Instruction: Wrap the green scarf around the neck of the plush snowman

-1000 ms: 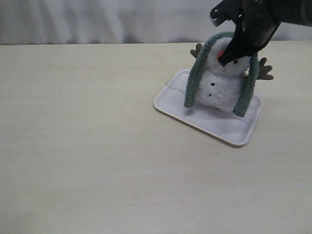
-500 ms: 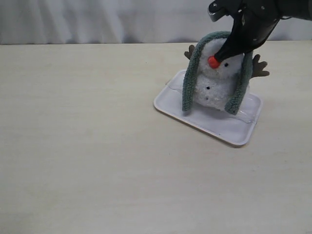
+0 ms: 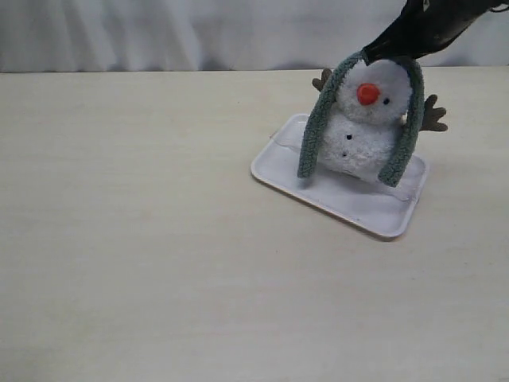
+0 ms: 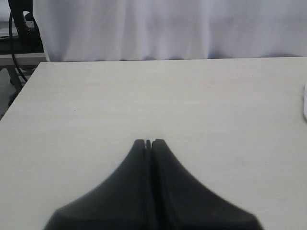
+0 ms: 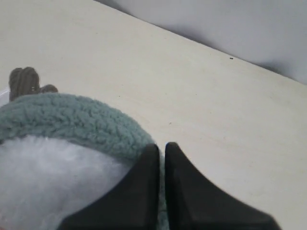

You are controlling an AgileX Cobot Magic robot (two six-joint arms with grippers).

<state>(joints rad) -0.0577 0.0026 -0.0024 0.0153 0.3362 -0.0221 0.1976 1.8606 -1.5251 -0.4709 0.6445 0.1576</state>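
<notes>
The plush snowman [image 3: 367, 131] stands on the white tray [image 3: 358, 208], face to the camera. The green scarf [image 3: 312, 139] arches over the top of its head, not at the neck, and both ends hang down past the body to the tray. My right gripper [image 3: 369, 56] reaches in from the upper right, its tips at the scarf's top. In the right wrist view this gripper [image 5: 160, 144] is shut, lying over the edge of the scarf [image 5: 72, 117] above the white head [image 5: 48, 177]. My left gripper [image 4: 148, 141] is shut and empty over bare table.
Brown twig arms [image 3: 434, 116] stick out on both sides; one twig arm [image 5: 26, 82] shows behind the scarf. A pale curtain hangs behind the table's far edge. A sliver of the tray [image 4: 305, 103] shows at the edge of the left wrist view.
My right gripper rose from in front of the snowman's face to the top of its head. The snowman, tipped and nudged left meanwhile, has settled back upright on the tray.
</notes>
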